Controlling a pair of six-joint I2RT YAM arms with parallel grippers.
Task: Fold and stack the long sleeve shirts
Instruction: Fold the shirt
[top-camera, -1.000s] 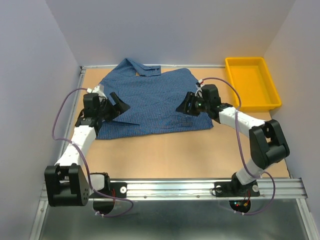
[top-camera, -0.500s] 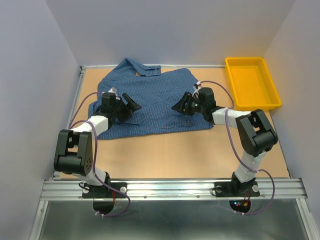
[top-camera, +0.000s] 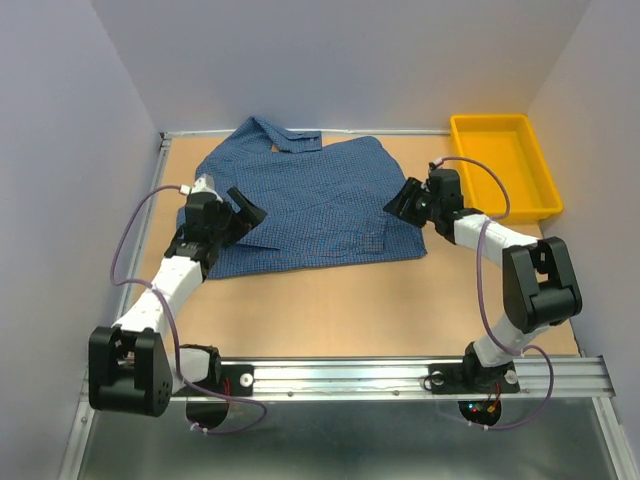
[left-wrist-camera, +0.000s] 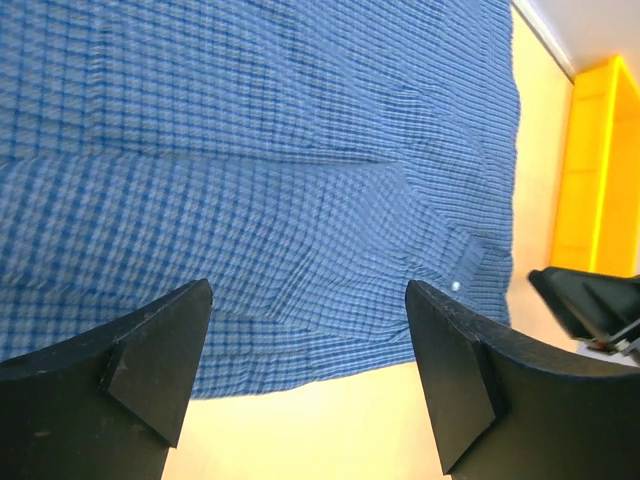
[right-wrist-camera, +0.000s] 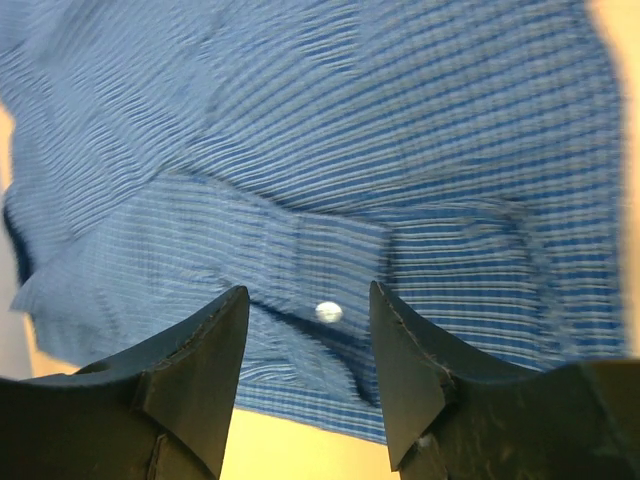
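tan table (top-camera: 350, 300), blue shirt (top-camera: 310, 205), collar (top-camera: 285, 138) visible only from overhead

Shirt (top-camera: 310, 205) covers the far half of the table (top-camera: 380, 310). The bare wood strip from its near hem to the arm bases gives room to pass. Yellow bin (top-camera: 505, 165) blocks the far right corner. Right gripper (top-camera: 403, 200) sits in the narrow gap between bin and shirt. Left wall (top-camera: 70, 200) is near the left gripper (top-camera: 245, 205).

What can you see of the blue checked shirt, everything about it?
The blue checked shirt looks like thin woven cloth, collar toward the far edge, a small white button on a folded-in cuff. It lies spread flat on the table, lightly wrinkled. The left gripper and right gripper hang open over its side edges, gripping nothing.
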